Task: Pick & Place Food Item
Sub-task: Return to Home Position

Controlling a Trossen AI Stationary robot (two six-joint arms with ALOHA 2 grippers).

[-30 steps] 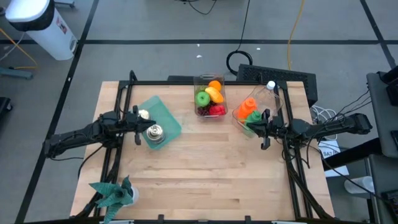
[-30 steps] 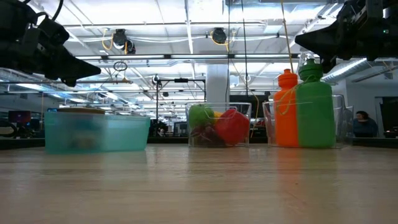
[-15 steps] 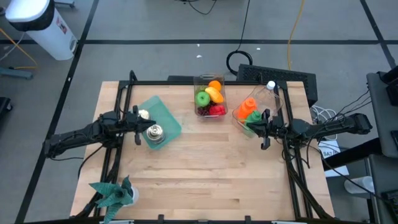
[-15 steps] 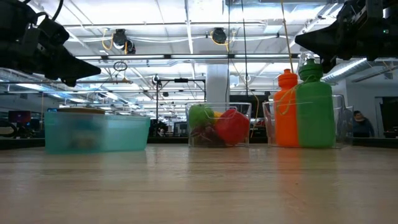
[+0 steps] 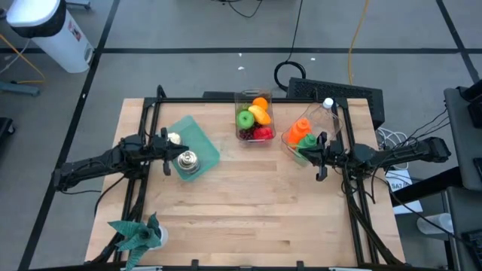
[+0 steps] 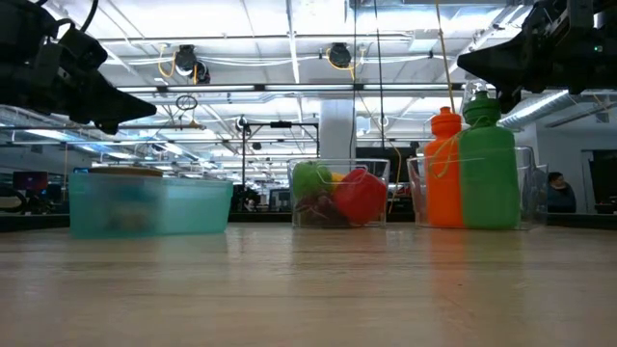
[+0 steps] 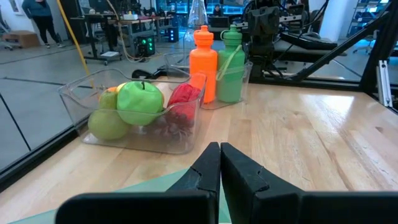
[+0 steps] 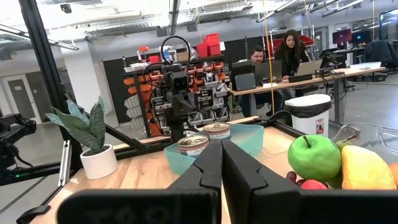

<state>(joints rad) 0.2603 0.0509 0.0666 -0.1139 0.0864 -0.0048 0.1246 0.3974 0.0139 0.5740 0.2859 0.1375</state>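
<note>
Apple (image 5: 245, 119): lies with other fruit in the clear bin (image 5: 239, 96) at the desk's far edge, so sorting looks finished.
Left gripper (image 7: 219, 152): fingers pressed together, empty, raised over the edge of the green bin (image 5: 202, 135), which holds cans.
Right gripper (image 8: 221, 152): likewise closed and empty, raised beside the bottle bin (image 6: 527, 193).
Room: the near desk (image 5: 256, 214) is bare. Only the plant (image 5: 139, 233) sits at its near left corner, so folding back looks unobstructed.

left gripper (image 5: 165, 150): fingers closed, raised over table | right gripper (image 5: 319, 157): fingers closed, raised
</note>
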